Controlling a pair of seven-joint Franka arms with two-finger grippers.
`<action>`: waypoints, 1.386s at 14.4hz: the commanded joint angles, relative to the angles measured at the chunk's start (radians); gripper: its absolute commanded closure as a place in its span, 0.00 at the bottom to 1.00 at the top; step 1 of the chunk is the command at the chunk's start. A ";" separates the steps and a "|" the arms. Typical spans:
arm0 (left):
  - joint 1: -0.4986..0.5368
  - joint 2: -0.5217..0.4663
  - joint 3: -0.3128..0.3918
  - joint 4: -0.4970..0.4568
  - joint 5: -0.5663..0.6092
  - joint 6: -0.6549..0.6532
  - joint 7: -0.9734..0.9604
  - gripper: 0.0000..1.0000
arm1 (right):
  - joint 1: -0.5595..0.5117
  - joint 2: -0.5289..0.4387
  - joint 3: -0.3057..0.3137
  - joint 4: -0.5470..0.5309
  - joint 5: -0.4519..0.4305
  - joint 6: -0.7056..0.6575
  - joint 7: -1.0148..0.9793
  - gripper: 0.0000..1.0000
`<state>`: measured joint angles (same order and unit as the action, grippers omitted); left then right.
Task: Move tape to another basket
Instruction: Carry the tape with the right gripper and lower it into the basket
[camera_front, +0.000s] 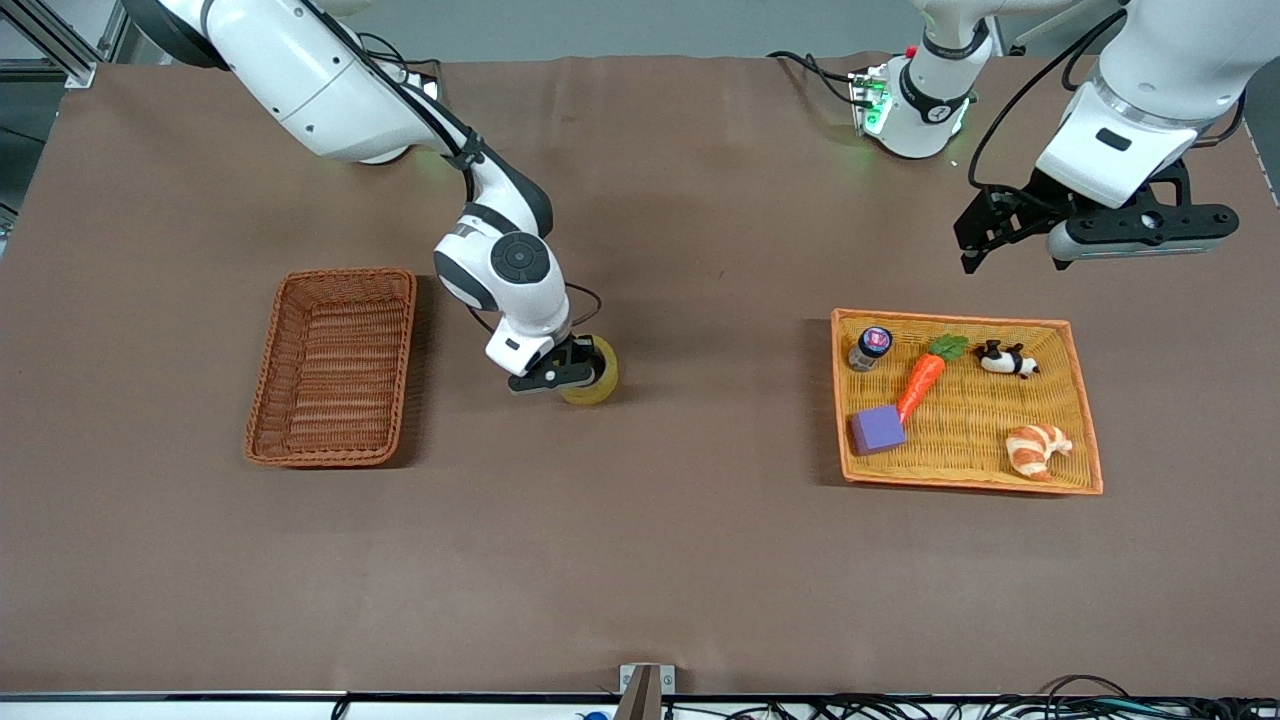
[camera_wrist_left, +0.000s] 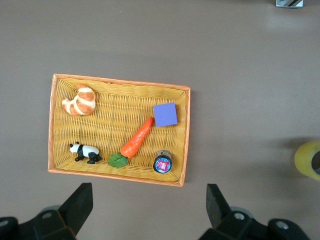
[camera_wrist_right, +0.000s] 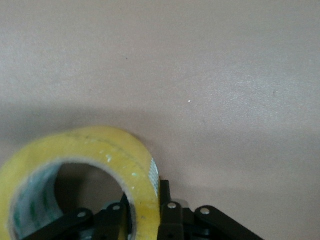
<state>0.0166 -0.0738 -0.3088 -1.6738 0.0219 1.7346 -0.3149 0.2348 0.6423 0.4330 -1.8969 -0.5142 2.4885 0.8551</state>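
Right gripper (camera_front: 562, 378) clamping tape (camera_front: 592, 371) wall, one finger inside hole, one outside. Tape resting on table between basket (camera_front: 335, 366) at 9 o'clock and tray (camera_front: 965, 403) at 3 o'clock. Roll probably light, stiff, slick; wall pinch suiting it. Left gripper (camera_wrist_left: 149, 207) waiting above tray, fingers apart.

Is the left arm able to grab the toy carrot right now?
Probably yes: the left gripper hangs open above the tray, and the carrot lies uncovered with nothing over it.

The right arm reaches down to mid-table, its right gripper (camera_front: 578, 375) clamped on the tape (camera_front: 597, 372). The left arm waits raised, its left gripper (camera_front: 975, 245) spread wide.
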 joint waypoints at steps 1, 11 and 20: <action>-0.018 0.003 0.037 0.012 -0.008 -0.003 0.036 0.00 | -0.023 -0.036 0.012 -0.002 -0.023 -0.017 0.042 1.00; -0.096 0.005 0.207 0.022 -0.049 -0.006 0.172 0.00 | -0.189 -0.372 -0.104 0.007 0.349 -0.324 -0.440 1.00; -0.098 0.038 0.215 0.022 -0.039 -0.007 0.143 0.00 | -0.190 -0.481 -0.499 -0.151 0.502 -0.297 -1.099 0.99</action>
<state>-0.0777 -0.0375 -0.0986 -1.6728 -0.0110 1.7354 -0.1635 0.0381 0.2109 -0.0338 -1.9557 -0.0560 2.1305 -0.1599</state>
